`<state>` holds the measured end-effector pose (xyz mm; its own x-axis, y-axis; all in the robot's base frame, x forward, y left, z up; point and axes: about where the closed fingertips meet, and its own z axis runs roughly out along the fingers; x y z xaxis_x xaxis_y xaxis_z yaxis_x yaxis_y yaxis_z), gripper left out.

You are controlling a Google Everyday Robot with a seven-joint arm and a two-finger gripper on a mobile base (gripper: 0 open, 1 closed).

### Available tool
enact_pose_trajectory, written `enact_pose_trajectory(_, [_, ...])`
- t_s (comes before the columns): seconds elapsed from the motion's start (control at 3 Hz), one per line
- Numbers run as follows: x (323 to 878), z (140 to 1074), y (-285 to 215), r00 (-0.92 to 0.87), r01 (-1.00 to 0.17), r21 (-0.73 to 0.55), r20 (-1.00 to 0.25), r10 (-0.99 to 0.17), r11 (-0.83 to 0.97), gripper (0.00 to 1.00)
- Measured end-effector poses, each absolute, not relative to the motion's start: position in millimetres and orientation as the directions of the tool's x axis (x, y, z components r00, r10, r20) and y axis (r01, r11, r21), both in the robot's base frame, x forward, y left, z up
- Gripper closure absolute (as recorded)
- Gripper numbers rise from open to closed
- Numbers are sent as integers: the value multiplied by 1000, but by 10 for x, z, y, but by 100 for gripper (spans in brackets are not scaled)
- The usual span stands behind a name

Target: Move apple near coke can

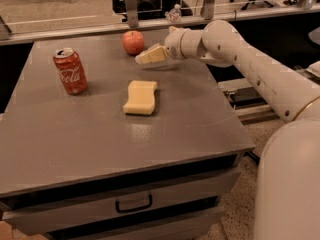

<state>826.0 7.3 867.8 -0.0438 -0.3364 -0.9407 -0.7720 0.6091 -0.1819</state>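
Note:
The reddish-orange apple (pixel 133 42) sits at the back of the grey table (pixel 90 149), near its far edge. The red coke can (pixel 70 71) stands upright at the back left, well to the left of the apple and a little nearer to me. My gripper (pixel 145 58) reaches in from the right on the white arm (pixel 240 54). It hovers low over the table, just to the right of and in front of the apple, pointing left. It holds nothing that I can see.
A pale yellow sponge (pixel 140 97) lies mid-table, in front of the gripper. The table has a drawer with a dark handle (pixel 133 204). A metal rail with posts (pixel 130 6) runs behind the far edge. The robot's white body (pixel 290 184) fills the lower right.

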Motion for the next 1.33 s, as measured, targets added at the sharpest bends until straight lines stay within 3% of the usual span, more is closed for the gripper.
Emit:
enact_pose_trajectory(0.67, [8596, 8631, 498, -36, -802, -168, -944, -328, 573, 0])
enact_pose_trajectory(1.0, [8665, 8598, 645, -42, -823, -150, -946, -323, 548, 15])
enact_pose_trajectory(1.33, [8680, 8592, 731, -53, -843, -133, -944, -326, 521, 38])
